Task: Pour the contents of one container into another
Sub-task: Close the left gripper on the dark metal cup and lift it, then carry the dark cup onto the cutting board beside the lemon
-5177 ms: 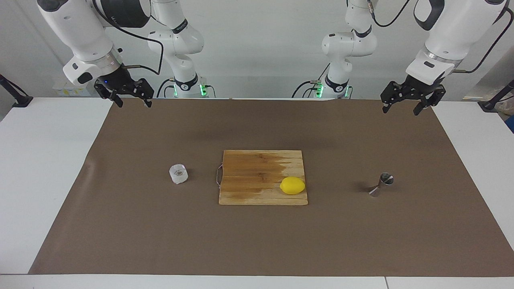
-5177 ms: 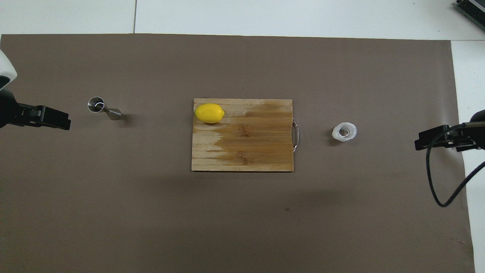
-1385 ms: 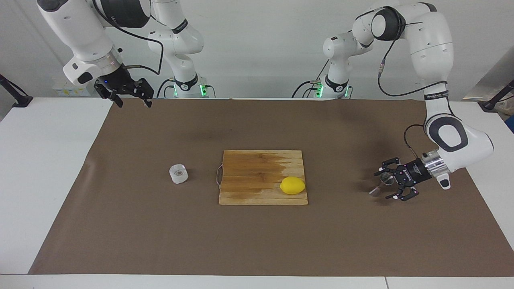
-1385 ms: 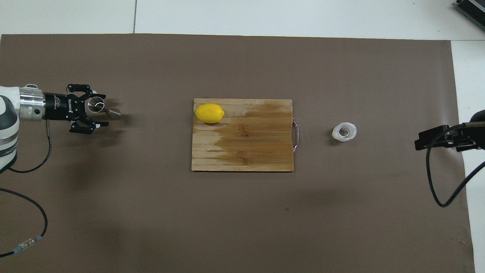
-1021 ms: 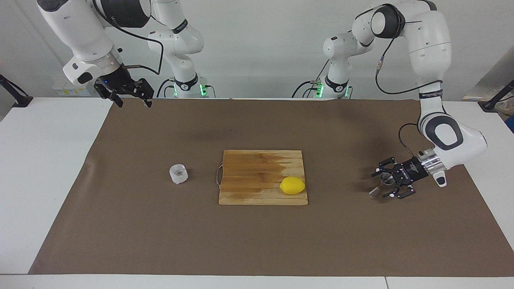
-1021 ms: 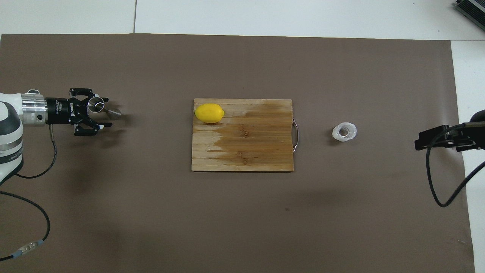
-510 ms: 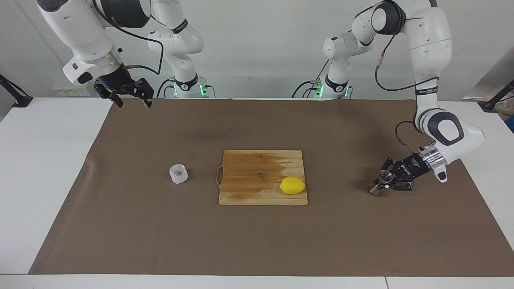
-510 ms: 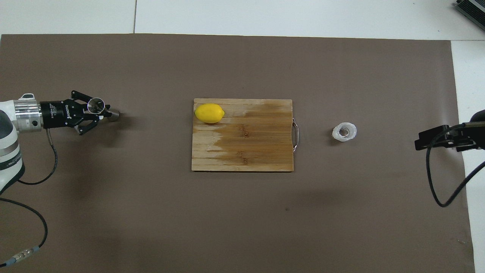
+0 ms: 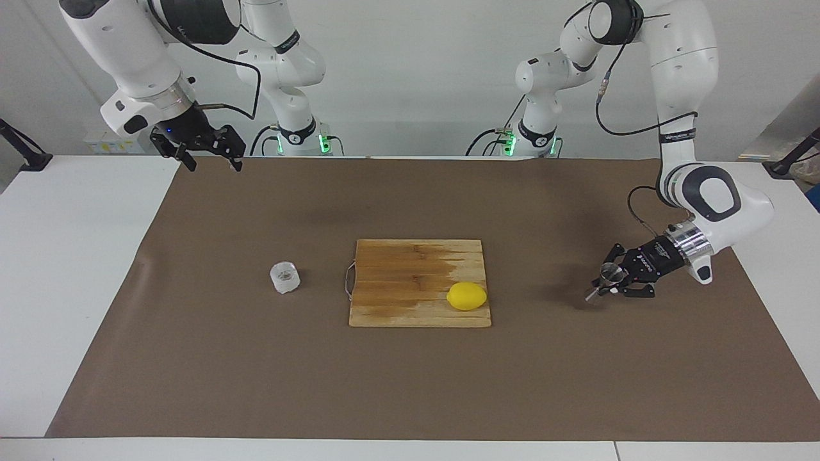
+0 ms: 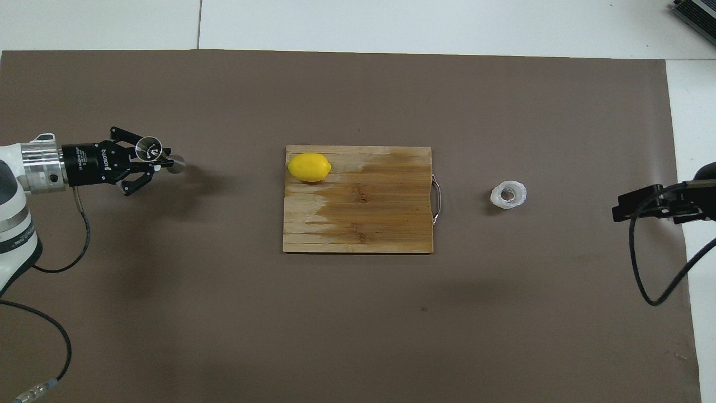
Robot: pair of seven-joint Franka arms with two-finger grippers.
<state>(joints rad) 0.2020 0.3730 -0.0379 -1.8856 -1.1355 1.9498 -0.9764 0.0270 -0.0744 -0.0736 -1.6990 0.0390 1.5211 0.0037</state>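
Left gripper point(image 9: 610, 282) clamped on jigger point(image 9: 604, 282) at its waist, off the cutting board point(image 9: 410, 269), likely for carrying; right gripper point(image 9: 208, 153) waiting, fingers apart.

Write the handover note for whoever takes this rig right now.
Left gripper: shut on the steel jigger, just clear of the mat at the left arm's end.
Right gripper: open, empty, waiting over the middle of the mat's right edge.
Glass tumbler: upright on the mat, toward the right arm's end, beside the cutting board with the lemon.
Done: jigger gripped.
Left: bring jigger and tumbler together, pour.
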